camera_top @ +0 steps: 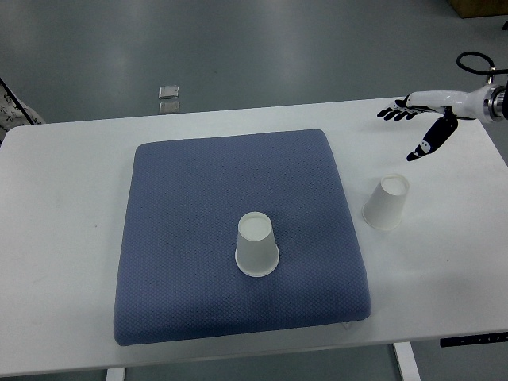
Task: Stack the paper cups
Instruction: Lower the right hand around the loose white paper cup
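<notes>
Right hand point(419, 119), fingers spread and empty, above the far right tabletop point(71, 182); nearest inverted paper cup point(386, 202) just off the blue pad point(238, 230), second cup point(257, 244) on it; advise descending squarely, gripping walls lightly

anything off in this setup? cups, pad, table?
Nothing spilled or damaged. Both cups stand upside down: one cup on the blue pad, the other cup off it on the bare table. Right hand hovers open, empty.

surface: white table point(63, 198) | on it: blue mat point(190, 198), upside-down paper cup point(386, 202) just right of mat
</notes>
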Controlling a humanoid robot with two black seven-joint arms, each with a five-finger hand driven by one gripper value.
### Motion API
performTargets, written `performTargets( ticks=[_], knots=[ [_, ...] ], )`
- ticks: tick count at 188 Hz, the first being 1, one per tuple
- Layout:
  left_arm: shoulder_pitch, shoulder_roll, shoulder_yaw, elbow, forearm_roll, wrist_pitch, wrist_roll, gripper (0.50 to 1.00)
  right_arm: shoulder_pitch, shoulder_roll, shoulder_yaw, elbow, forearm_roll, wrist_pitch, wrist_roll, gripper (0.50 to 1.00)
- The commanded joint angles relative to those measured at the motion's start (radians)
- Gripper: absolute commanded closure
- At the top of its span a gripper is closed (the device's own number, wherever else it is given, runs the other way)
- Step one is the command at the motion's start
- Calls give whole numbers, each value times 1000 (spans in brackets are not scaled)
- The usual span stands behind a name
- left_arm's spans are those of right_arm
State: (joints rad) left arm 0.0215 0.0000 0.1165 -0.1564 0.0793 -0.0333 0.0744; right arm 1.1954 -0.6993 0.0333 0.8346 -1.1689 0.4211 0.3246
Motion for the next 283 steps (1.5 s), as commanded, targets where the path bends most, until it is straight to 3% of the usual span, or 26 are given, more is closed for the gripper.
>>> performTargets(
  ticks=[1,55,99,162,260,283],
  knots=[
    [0,0,0,0,0,0,-1,500,56,-39,-81,57,-3,-2,25,587],
    [0,0,0,0,-1,1,-1,500,53,-39,-99,77,-3,-16,53,587],
    [0,0,0,0,0,0,1,500,44,-37,-237,93,-64,-174,60,587],
    [0,0,0,0,0,1,-1,500,20,-5,-248,95,-64,-176,63,587],
    [0,0,0,0,-1,0,1,500,-66,40,-248,66,-54,-243,53,589],
    [0,0,0,0,0,0,1,500,-76,55,-248,49,-57,-245,53,636]
  ],
)
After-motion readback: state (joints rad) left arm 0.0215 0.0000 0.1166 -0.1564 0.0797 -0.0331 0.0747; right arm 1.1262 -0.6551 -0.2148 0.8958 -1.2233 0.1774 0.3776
